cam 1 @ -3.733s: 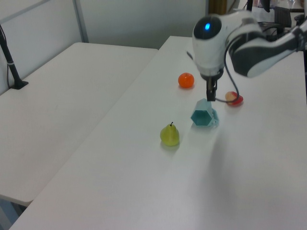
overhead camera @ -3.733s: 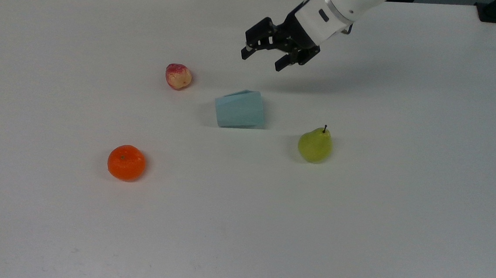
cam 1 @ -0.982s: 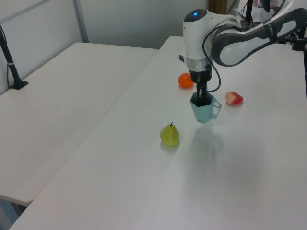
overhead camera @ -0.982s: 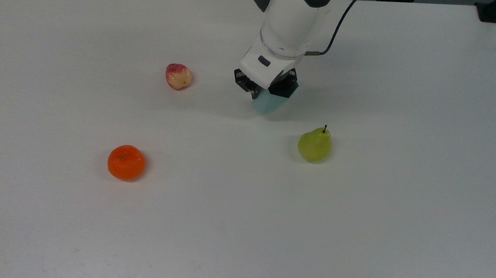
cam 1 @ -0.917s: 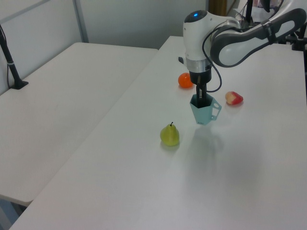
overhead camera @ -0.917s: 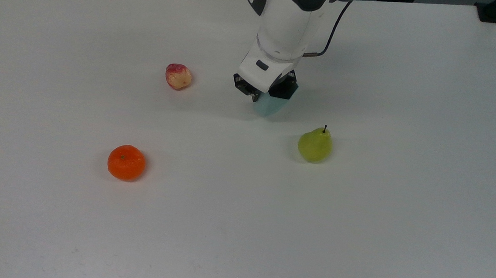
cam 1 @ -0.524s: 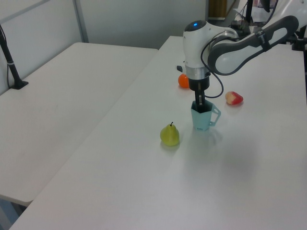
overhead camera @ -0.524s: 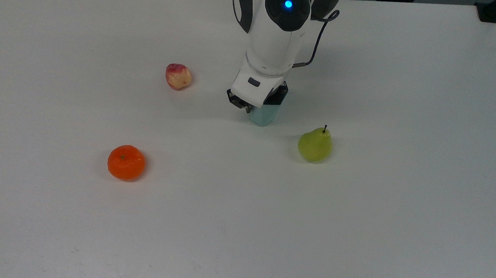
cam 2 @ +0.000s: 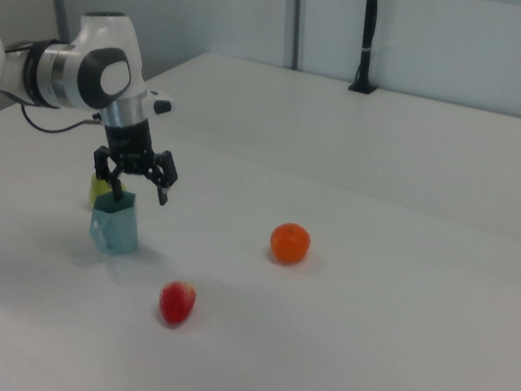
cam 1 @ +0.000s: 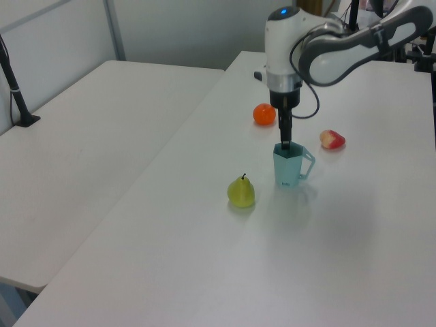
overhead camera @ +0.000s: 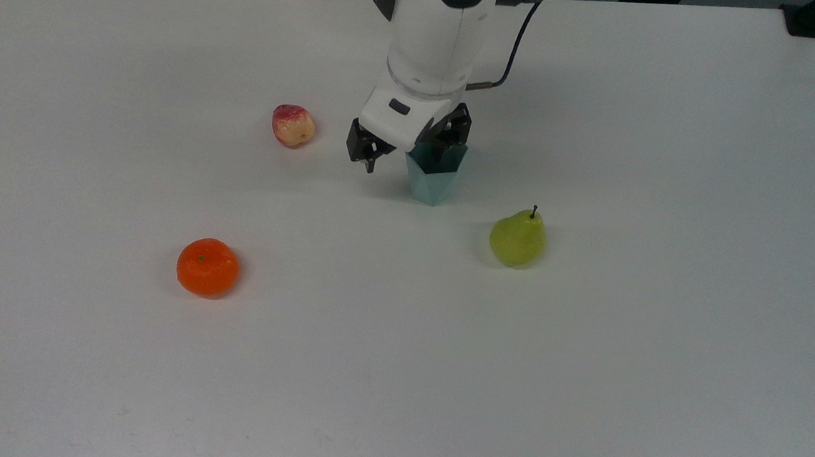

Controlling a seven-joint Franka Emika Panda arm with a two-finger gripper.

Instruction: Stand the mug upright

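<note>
The small pale blue-teal faceted plastic mug (overhead camera: 433,179) now stands on its narrow base on the white worktop (overhead camera: 585,356), mouth up, with its handle sticking out toward the left view's right (cam 1: 291,166). It sits between the red-and-cream strawberry-like fruit (overhead camera: 293,124) and the yellow-green pear (overhead camera: 518,238), closer to the pear, while the round orange (overhead camera: 207,267) lies well apart toward the top view's lower left. The black two-finger gripper (overhead camera: 408,151) of the white arm hangs just above the mug's rim with its fingers (cam 2: 161,187) spread wide: in the top view one finger sits over the mug's open mouth and the other is out to the side of the cup, over bare worktop, and in the right view the fingers (cam 2: 109,179) read as parted and gripping nothing. Whether the inner finger touches the rim cannot be told. Judging from this, the main job looks done, since the mug appears upright and standing free. What seems left is for the arm to lift straight up and clear without catching the rim or the handle, which could tip the cup again.
</note>
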